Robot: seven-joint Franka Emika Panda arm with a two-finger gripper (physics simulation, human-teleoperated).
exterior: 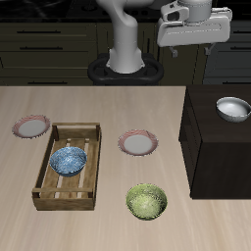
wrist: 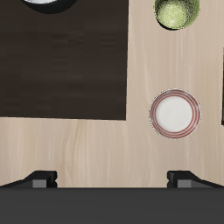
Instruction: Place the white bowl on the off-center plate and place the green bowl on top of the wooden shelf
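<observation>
Pincer [exterior: 195, 44] was held high, jaws spread, nothing gripped. Glossy white bowl [exterior: 232, 109] sat below it on dark wooden shelf [exterior: 209, 137]; mottled green bowl [exterior: 146, 201] and red-rimmed plate [exterior: 138, 144] on desk [exterior: 147, 108], farther forward. Risk judged: slick rim could be lost from off-centre grip.

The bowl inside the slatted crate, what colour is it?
Blue with a pale pattern: the bowl shows best in the exterior view.
</observation>
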